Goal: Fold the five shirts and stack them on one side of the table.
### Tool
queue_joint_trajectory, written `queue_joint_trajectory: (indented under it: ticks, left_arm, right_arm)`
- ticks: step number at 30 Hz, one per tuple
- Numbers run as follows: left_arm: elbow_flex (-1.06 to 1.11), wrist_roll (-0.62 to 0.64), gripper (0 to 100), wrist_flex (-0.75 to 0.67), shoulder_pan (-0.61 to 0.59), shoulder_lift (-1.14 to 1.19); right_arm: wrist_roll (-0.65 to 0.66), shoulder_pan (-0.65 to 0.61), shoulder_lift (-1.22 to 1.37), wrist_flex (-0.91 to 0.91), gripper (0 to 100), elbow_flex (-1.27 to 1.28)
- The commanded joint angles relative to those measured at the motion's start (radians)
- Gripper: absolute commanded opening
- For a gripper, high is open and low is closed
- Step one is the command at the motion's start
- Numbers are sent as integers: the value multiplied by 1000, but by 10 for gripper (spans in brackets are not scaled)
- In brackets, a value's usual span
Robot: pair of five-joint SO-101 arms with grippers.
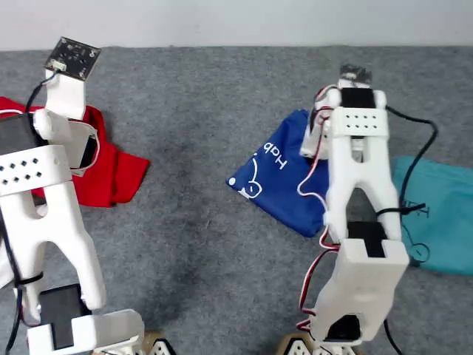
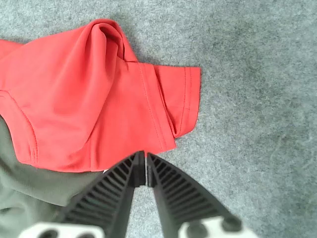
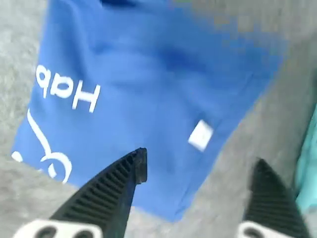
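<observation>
A red shirt (image 1: 112,174) lies crumpled at the table's left side, one short sleeve (image 2: 173,99) spread flat. My left gripper (image 2: 145,169) hovers shut and empty just off the red shirt's (image 2: 84,94) hem. An olive-grey shirt (image 2: 22,198) lies partly under the red one. A folded blue shirt (image 1: 277,185) with white print sits right of centre. My right gripper (image 3: 200,166) stands open above the blue shirt's (image 3: 148,79) edge, with one finger over the cloth and the other over bare table. A teal shirt (image 1: 440,214) lies at the far right.
Grey felt covers the table (image 1: 199,244), with bare room in the middle and along the far edge. The right arm (image 1: 358,185) spans the gap between the blue and teal shirts. A strip of the teal shirt (image 3: 309,163) is beside the right gripper.
</observation>
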Motion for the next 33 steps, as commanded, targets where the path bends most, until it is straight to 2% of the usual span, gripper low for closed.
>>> queue_joint_trajectory:
  ticks: [1,7,16,23,25,31,33]
  left_arm:
    - [-4,-9,14,15,0,-49]
    - [-4,-9,14,17,0,-49]
    - [-4,-9,14,17,-8,-51]
    - [-4,-11,14,17,-8,-51]
    - [-4,-11,14,17,-8,-51]
    - [-4,-12,14,17,-8,-51]
    - [-4,-12,14,18,-8,-51]
  right_arm:
    - [-149,-36,-44,45,458,-54]
    - [-267,-71,81,-56,471,-54]
    - [-334,-39,340,-245,471,-57]
    - [-336,-22,437,-214,459,-60]
    - [-333,-15,437,-202,400,-60]
    - [-330,19,437,-185,67,-60]
    - [-305,28,437,-174,4,-60]
